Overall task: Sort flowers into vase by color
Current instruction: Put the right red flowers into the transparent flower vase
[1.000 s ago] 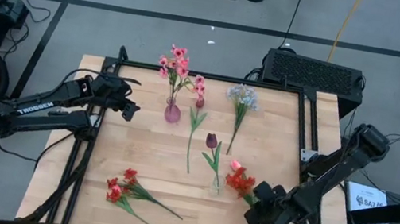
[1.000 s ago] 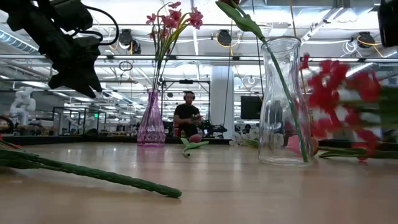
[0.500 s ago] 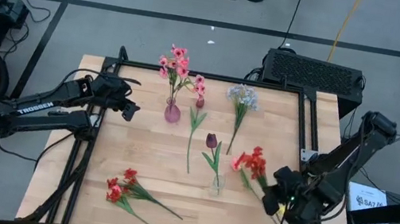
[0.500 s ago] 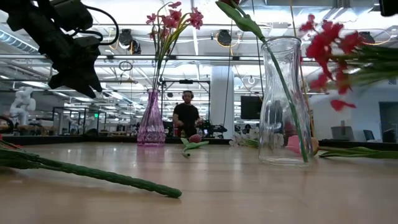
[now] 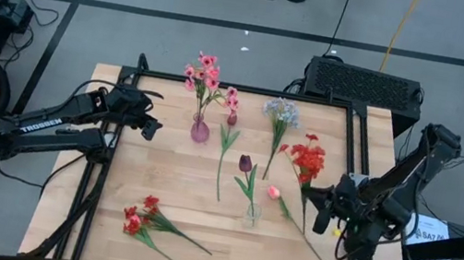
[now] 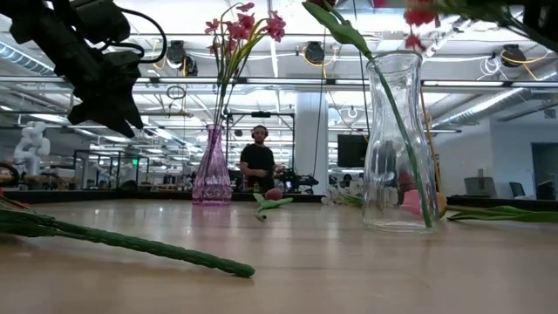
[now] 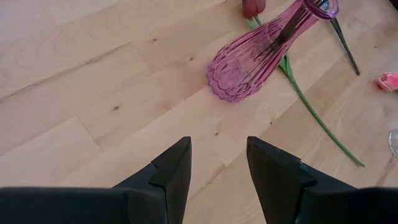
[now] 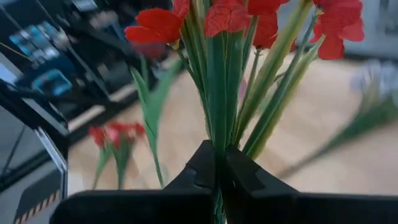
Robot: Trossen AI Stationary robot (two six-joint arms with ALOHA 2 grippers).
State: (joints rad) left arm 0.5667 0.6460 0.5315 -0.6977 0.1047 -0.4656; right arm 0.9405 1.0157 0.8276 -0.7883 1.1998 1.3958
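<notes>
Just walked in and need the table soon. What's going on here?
The right gripper is shut on a bunch of red flowers, held in the air beside the clear vase, which has a maroon tulip in it. The left gripper hangs open near the pink vase. Other flowers lie on the table.

bright, even overhead light; right wrist view's background blurred, ceiling lamps [image 6: 314, 52] glaring

Open industrial lab, exposed ceiling ducts [image 6: 488, 57], taped concrete floor [image 5: 228, 36]
</notes>
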